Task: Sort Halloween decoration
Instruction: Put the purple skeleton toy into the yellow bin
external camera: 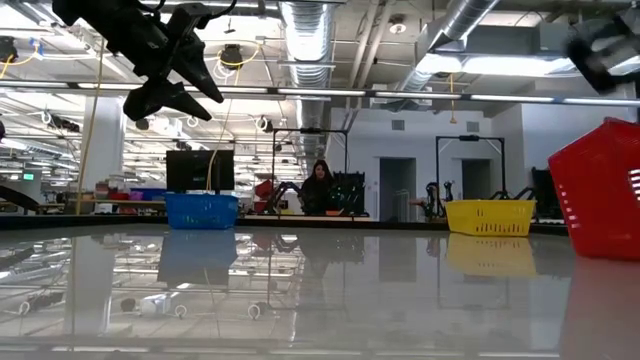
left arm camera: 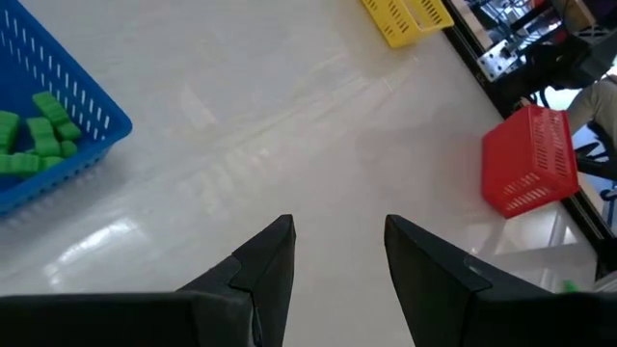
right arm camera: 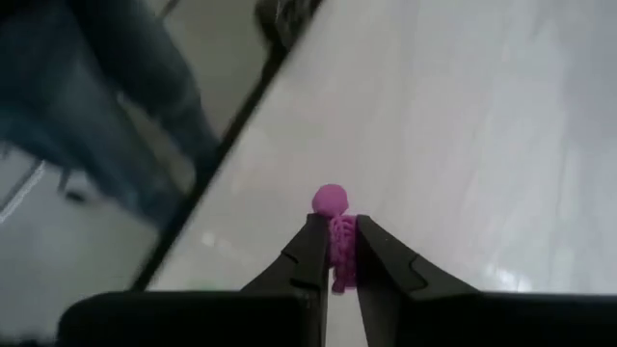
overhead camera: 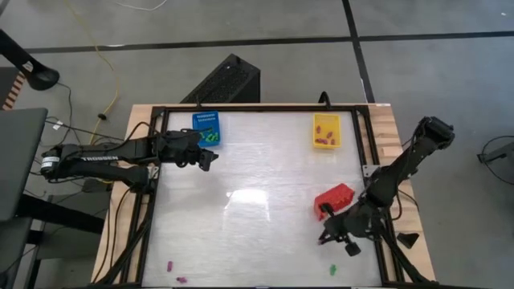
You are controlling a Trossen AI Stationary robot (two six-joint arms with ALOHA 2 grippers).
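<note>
My right gripper [right arm camera: 335, 236] is shut on a tiny purple decoration figure [right arm camera: 334, 231] near the table's right front, just in front of the red basket [overhead camera: 333, 199]. My left gripper [left arm camera: 337, 241] hangs open with nothing between its fingers, above the table beside the blue basket [overhead camera: 206, 128], which holds green pieces [left arm camera: 39, 140]. The yellow basket [overhead camera: 325, 131] at the far right holds purple pieces. A green piece [overhead camera: 332, 269] and two purple pieces [overhead camera: 169, 264] lie loose on the table near its front edge. My right gripper pinches the purple figure's body [right arm camera: 339, 253] between its two fingers. The figure's round head [right arm camera: 330, 200] sticks out beyond the fingertips. The fingers slant downward over the table near its right rail, and the figure looks lifted clear of the table.
A black frame rail [overhead camera: 372, 172] runs round the table. The red basket [external camera: 600, 190] stands tilted right beside my right arm. The middle of the white table [overhead camera: 257, 201] is bare. A person [external camera: 322, 185] sits in the room beyond the far edge.
</note>
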